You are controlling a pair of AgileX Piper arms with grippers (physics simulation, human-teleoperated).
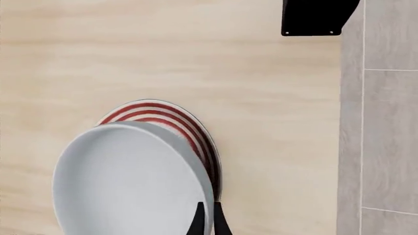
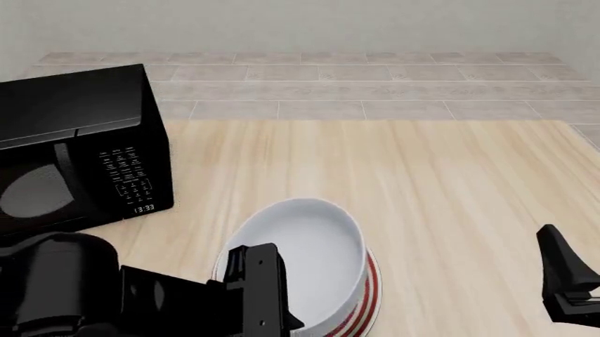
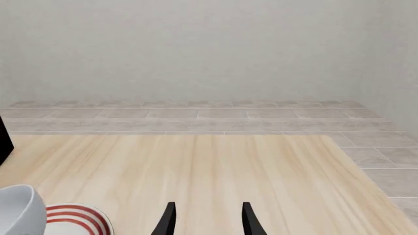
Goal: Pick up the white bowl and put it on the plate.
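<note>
The big, deep, shiny white bowl (image 2: pixel 314 263) sits over the flat round plate with red rings (image 2: pixel 369 291) on the pale wooden table (image 2: pixel 450 182) — the plate peeks out on one side. The left gripper (image 1: pixel 209 223) pinches the bowl's rim, its fingers close together. The right gripper (image 3: pixel 207 218) hangs well apart over bare wood, fingers spread and holding nothing. A black microwave (image 2: pixel 80 151) stands at the back left.

white bowl (image 2: pixel 314 256): 1 | plate (image 2: pixel 372 295): 1 | microwave (image 2: pixel 80 147): 1 | table (image 2: pixel 450 182): 1
</note>
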